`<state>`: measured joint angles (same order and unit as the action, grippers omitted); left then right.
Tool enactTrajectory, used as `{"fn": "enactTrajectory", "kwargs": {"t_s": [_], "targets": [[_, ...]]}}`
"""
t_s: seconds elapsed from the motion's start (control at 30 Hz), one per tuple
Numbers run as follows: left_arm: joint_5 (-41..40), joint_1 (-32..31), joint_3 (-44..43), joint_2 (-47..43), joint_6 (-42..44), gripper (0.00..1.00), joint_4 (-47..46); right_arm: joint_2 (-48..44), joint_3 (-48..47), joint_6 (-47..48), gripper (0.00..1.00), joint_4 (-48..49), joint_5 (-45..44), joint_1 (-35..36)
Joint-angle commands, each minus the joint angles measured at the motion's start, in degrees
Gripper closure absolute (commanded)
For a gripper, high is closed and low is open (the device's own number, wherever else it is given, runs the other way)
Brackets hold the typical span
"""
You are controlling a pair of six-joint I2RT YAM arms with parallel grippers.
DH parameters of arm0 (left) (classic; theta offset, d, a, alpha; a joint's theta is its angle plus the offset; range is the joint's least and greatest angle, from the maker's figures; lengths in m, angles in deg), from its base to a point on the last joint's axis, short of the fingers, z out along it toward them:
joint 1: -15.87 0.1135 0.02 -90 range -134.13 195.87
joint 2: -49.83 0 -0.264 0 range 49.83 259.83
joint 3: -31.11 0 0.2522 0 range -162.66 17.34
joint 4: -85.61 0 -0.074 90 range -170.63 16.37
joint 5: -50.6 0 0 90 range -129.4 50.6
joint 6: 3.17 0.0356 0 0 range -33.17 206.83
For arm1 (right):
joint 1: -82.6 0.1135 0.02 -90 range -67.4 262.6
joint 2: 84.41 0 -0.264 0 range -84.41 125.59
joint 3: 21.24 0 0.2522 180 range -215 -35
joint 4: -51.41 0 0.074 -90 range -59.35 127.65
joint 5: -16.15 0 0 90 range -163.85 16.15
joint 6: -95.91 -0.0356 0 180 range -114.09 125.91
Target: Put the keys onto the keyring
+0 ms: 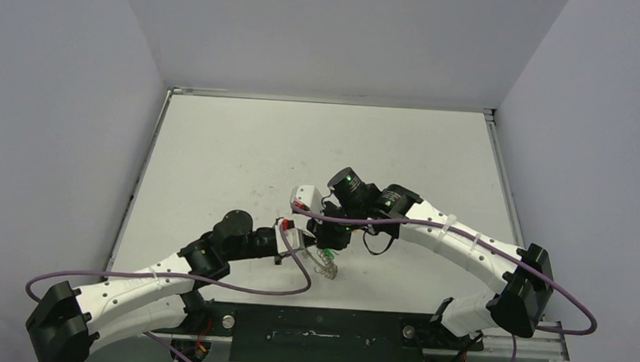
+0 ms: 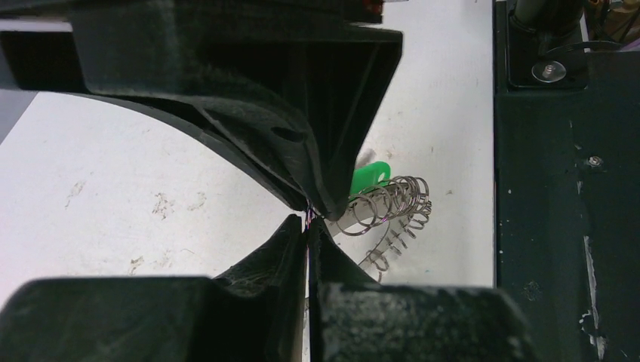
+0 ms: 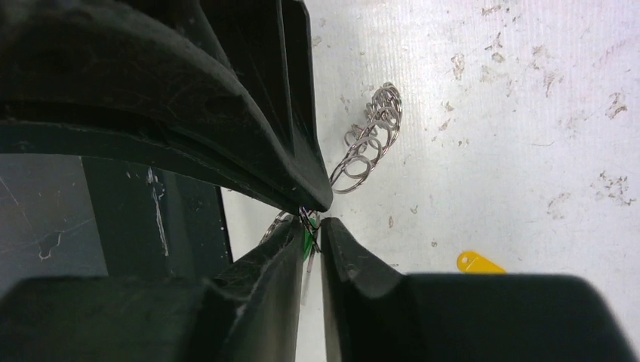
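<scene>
Both arms were nosed in together over the near middle of the table [image 1: 243, 143], tips practically touching each other.

The left gripper [image 2: 308, 222] was squeezed all the way together, with no real gap between its fingers [image 2: 256, 264]. The keyring [image 2: 389, 200] was right at those tips and fanned out away from them. Its closest wire loop sat up against the fingertip. Honestly I couldn't tell if a loop was actually caught between the fingers or just leaning on them. The ring looked tipped up on its edge rather than lying flat.

The right gripper [image 3: 315, 226] was clamped on the green key [image 2: 370, 179]. From its own camera you could see a sliver of green wedged between the two fingers. From the left wrist view, the green plastic head poked out just past the right gripper's finger, right beside the wire loops. The metal blade was hidden, so I couldn't say whether it was in a loop.

The yellow key [image 3: 475, 262] was lying on the table off to the side of the right gripper. It was apart from the fingers and from the ring, and half hidden behind one finger in that view.
</scene>
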<state>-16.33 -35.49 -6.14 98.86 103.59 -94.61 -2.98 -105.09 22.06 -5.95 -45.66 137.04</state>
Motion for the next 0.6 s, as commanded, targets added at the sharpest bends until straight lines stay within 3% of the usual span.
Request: {"fn": "enactTrajectory", "kwargs": {"t_s": [0.0,0.1,0.2,0.33,0.57], "targets": [[-1.14,-0.20,0.87,-1.70,-0.33,1.00,-4.43,-1.11,-1.75,-0.58,0.77,4.60,0.56,-0.24],[-1.65,-0.15,3.44,-3.12,-1.43,1.00,-8.84,-4.32,0.70,-1.25,0.54,9.11,3.69,-2.00],[-2.29,-0.19,6.99,-4.74,-3.06,1.00,-15.35,-8.32,4.61,-1.63,0.44,14.98,8.00,-4.57],[-2.75,-0.15,11.31,-6.31,-4.80,1.00,-23.82,-11.69,9.55,-1.51,0.45,21.73,13.42,-7.63],[-2.59,-0.17,15.22,-7.89,-6.60,1.00,-31.94,-9.44,11.97,1.77,0.60,22.67,20.70,-8.29]]}}
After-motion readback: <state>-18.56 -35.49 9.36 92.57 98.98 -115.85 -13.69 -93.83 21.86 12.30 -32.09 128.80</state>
